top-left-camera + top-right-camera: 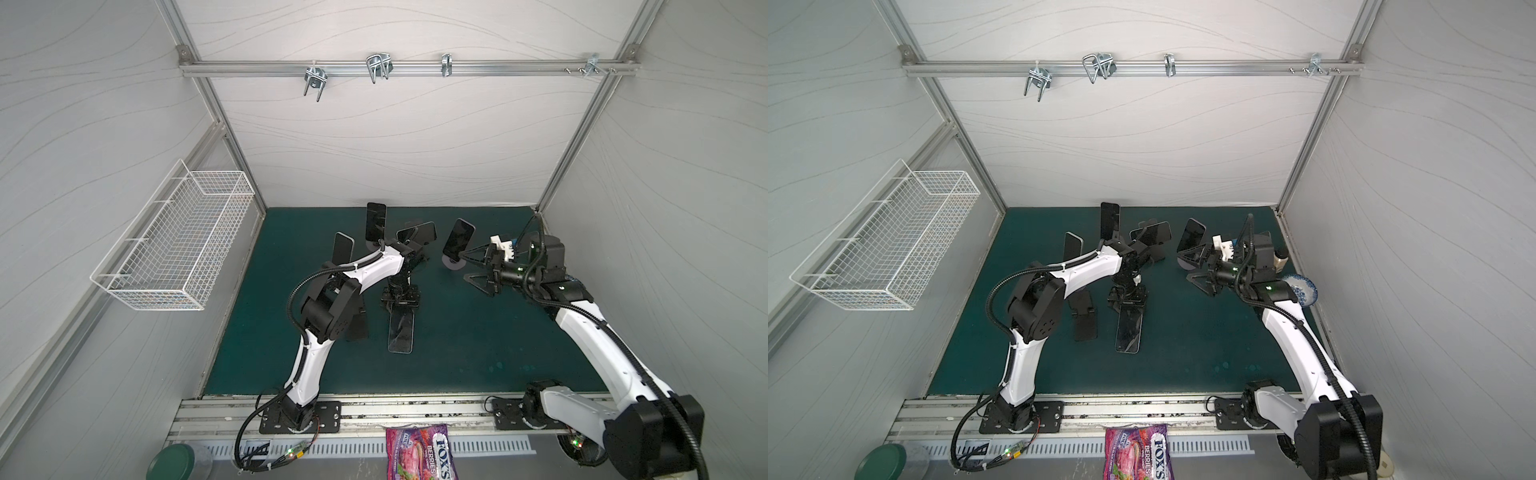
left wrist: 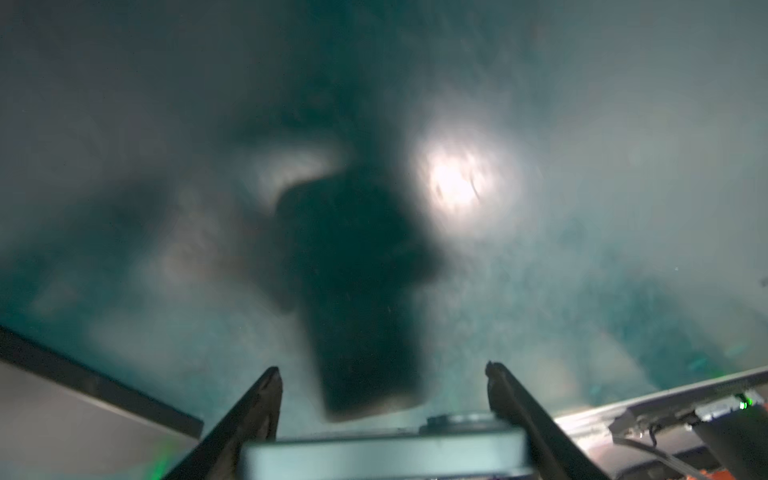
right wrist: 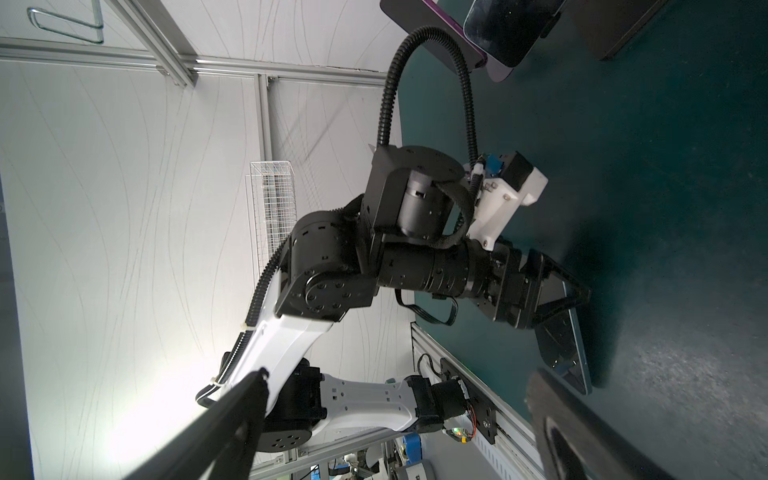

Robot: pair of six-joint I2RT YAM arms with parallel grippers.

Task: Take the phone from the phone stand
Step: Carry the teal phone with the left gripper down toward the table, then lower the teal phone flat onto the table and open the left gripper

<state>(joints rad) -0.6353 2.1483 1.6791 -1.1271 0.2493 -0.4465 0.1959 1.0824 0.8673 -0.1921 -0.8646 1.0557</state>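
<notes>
A dark phone (image 1: 401, 332) lies lengthwise low over the green mat (image 1: 478, 340) at mid-table. My left gripper (image 1: 400, 300) points down at the phone's far end. In the left wrist view the phone's pale edge (image 2: 382, 449) spans the gap between both fingers, so my left gripper (image 2: 382, 370) is shut on it. Left of the phone an empty black phone stand (image 1: 1084, 320) lies on the mat. My right gripper (image 1: 463, 268) stands wide open and empty beside another phone (image 1: 458, 239) on a round-based stand. The right wrist view shows the held phone (image 3: 567, 336).
Three more phones stand on stands at the back, one tall (image 1: 376, 222), one further left (image 1: 343, 248), one sideways (image 1: 419, 232). A white wire basket (image 1: 174, 249) hangs on the left wall. A blue-patterned bowl (image 1: 1301, 290) sits at the right edge. A candy bag (image 1: 419, 453) lies in front.
</notes>
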